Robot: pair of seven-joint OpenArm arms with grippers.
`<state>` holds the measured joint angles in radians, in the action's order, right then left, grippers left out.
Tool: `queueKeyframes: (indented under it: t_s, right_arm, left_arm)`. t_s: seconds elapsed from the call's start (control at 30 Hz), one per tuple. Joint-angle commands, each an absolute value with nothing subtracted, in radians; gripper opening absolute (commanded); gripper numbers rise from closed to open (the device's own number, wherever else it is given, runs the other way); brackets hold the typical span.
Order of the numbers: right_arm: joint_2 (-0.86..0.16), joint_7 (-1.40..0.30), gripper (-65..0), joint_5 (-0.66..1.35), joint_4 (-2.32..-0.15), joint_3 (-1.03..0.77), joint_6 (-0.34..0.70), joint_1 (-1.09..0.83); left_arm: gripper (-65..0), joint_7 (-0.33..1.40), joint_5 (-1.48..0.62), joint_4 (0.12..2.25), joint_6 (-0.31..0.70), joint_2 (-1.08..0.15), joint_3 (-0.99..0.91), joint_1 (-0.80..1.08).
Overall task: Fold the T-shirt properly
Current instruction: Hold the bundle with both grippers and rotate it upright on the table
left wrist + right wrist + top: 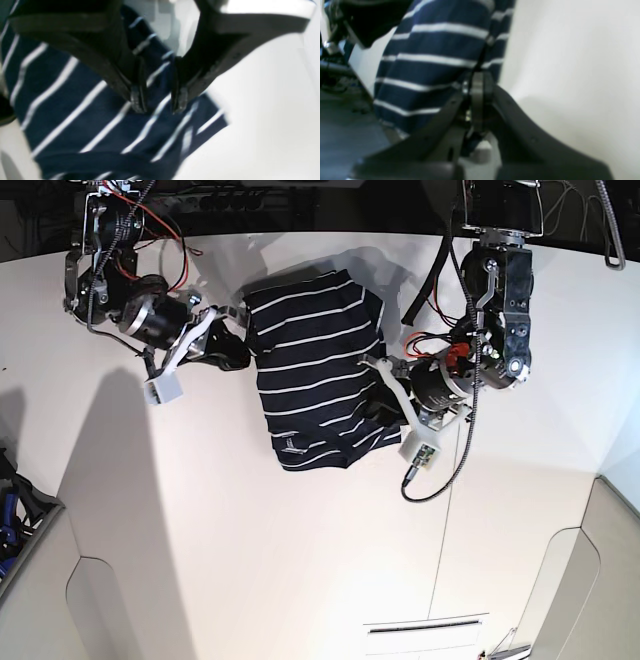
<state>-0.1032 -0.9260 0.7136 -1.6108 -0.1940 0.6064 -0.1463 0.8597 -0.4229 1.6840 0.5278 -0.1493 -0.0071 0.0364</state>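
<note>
Fingertips of my left gripper [158,102] stand a little apart with striped cloth showing in the gap and running under both tips; whether they pinch a fold or only press down on it I cannot tell through the blur. My right gripper [476,85] has its jaws together on a hem of the T-shirt [315,375], the fabric running up and away from those tips in the right wrist view.

From above, the T-shirt lies between my two arms on the white table [250,560], already partly folded into a rough rectangle. Its long axis runs from the far edge toward the near one, where the small pale label [290,445] shows. My right gripper [235,340] holds the far corner on its own side; my left gripper [378,392] sits at the opposite edge, lower along the length, toward the near end.

So the cloth lies inward from both sets of fingers, and I judge any coming fold turns on carrying an edge across that long axis.
</note>
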Motion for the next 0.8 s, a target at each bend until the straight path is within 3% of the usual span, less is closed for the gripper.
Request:
queueKeyframes:
  t_s: [0.0, 0.37, 0.77]
  right_arm:
    - [-0.111, -0.908, -65.0, 0.723, -1.631, -0.21, 0.614, -0.134]
    - [-0.116, -0.914, -65.0, 0.719, -1.63, -0.247, 0.613, -0.12]
    - [-0.112, -0.916, -65.0, 0.745, -1.63, -0.039, 0.613, -0.181]
  left_arm:
    - [-47.4, 0.844, -0.437, 1.705, 0.53, -0.153, -0.023, 0.029]
    - [-47.4, 0.854, -0.46, 1.702, 0.535, -0.152, -0.066, 0.062]
    - [-47.4, 0.814, -0.448, 1.693, 0.534, -0.097, -0.023, 0.07]
